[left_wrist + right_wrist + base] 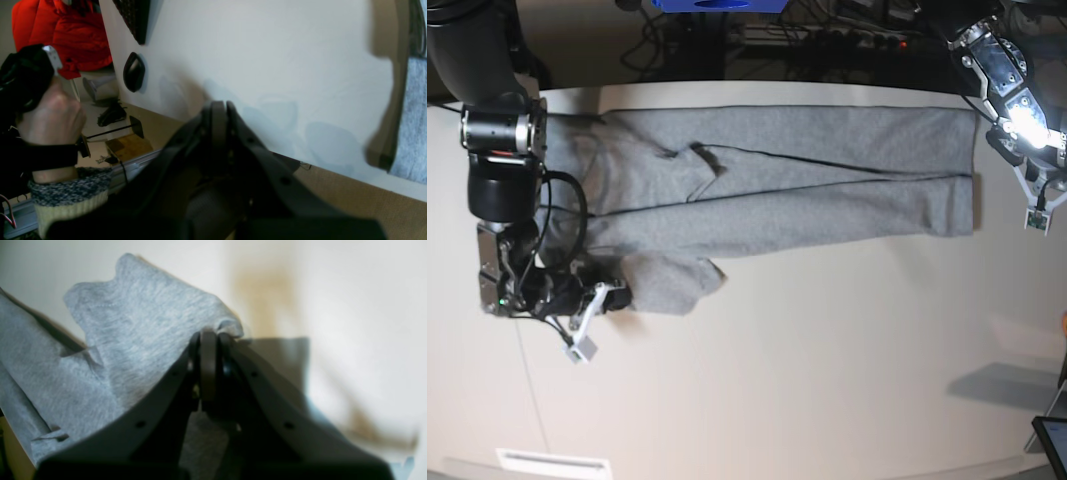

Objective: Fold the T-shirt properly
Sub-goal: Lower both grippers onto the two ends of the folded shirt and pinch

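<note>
Two arms are in play, and the base view sets the scene: the T-shirt (777,180) lies flat on the table (827,380), a long heather-grey band stretching from one arm to the other. Its long axis runs straight between them. One sleeve bulges off the band's edge on the side of the right gripper (612,297), which sits right at the tip of that sleeve. The left gripper (1039,205) hangs just off the shirt's opposite end, near the hem corner but not touching the cloth. So the right arm is the one on the fabric, and I judge the next fold turns on carrying that sleeve inward, across the band's long axis toward the body of the shirt.

Over to the right wrist view: the right gripper (208,336) has its dark jaws together, pinching a corner of the T-shirt (133,340). The cloth is soft, flecked, finely ribbed cotton, puckering up into the pinch and draping away in loose folds.

Now the left wrist view: the left gripper (220,105) is pressed together on nothing, smooth black plastic against the pale matte table (283,66). A strip of the T-shirt (413,116) shows well away from it at the frame's edge.
</note>
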Controlling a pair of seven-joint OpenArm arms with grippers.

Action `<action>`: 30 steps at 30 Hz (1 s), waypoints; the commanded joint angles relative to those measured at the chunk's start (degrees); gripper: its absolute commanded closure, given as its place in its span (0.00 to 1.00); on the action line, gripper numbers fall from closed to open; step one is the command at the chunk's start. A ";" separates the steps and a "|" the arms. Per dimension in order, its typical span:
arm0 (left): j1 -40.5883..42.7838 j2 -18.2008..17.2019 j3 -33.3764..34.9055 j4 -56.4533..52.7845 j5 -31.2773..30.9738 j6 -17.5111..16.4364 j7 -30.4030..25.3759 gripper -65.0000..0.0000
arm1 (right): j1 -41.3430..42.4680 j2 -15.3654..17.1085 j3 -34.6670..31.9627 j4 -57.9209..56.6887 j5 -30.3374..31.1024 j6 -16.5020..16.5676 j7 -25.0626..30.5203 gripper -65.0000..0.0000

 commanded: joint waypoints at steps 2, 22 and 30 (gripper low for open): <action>-0.35 -0.76 -0.19 0.82 0.78 0.49 -0.46 1.00 | 1.34 0.34 -0.03 0.85 -0.38 -0.03 -0.63 1.00; -0.79 -0.59 4.65 0.64 0.78 0.49 -0.46 1.00 | -3.06 0.34 0.23 21.07 -0.20 -0.03 -10.48 1.00; -0.97 0.29 8.25 0.47 0.78 0.49 -0.46 1.00 | -9.13 -0.01 5.50 33.29 0.41 -0.03 -18.39 1.00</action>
